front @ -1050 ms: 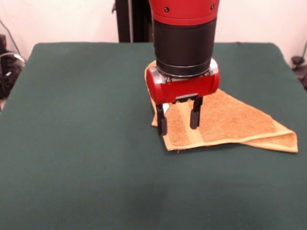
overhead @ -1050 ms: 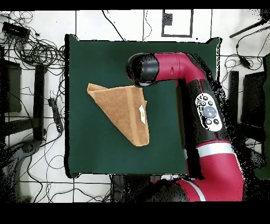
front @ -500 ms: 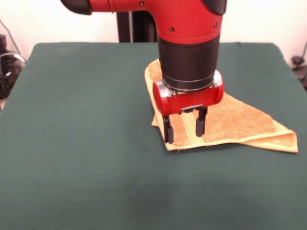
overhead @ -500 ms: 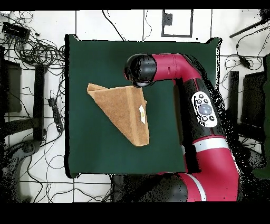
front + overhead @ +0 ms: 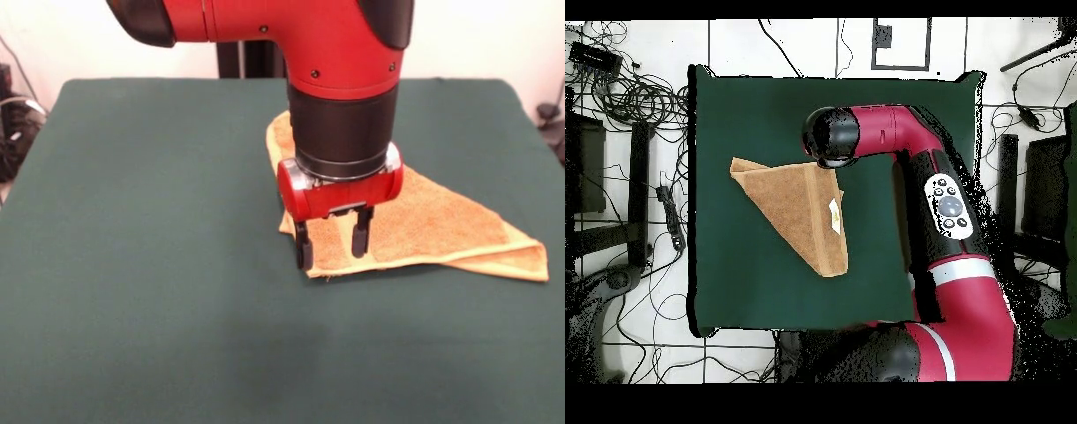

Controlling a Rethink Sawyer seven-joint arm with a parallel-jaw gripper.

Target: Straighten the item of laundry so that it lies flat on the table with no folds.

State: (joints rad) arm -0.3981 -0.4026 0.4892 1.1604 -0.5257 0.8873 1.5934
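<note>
The item of laundry (image 5: 424,225) is a golden-orange towel folded into a rough triangle on the dark green table (image 5: 159,265). One point reaches right in the front view, and its woven band runs near the front corner. From overhead the item of laundry (image 5: 800,210) lies left of centre on the table (image 5: 745,290), with a small white tag near its right edge. My gripper (image 5: 331,250) is open and low over the towel's front left corner, its right finger over the band and its left finger at the towel's left edge, close to the cloth. Overhead, the arm's head hides the gripper.
The red arm (image 5: 950,210) runs along the table's right side in the overhead view. Cables (image 5: 635,95) and dark stands lie on the floor beyond the table's left edge. Bare green cloth stretches left and front of the towel in the front view.
The gripper has come down toward the towel's front left corner and shifted slightly left, staying open. The towel has not moved.
</note>
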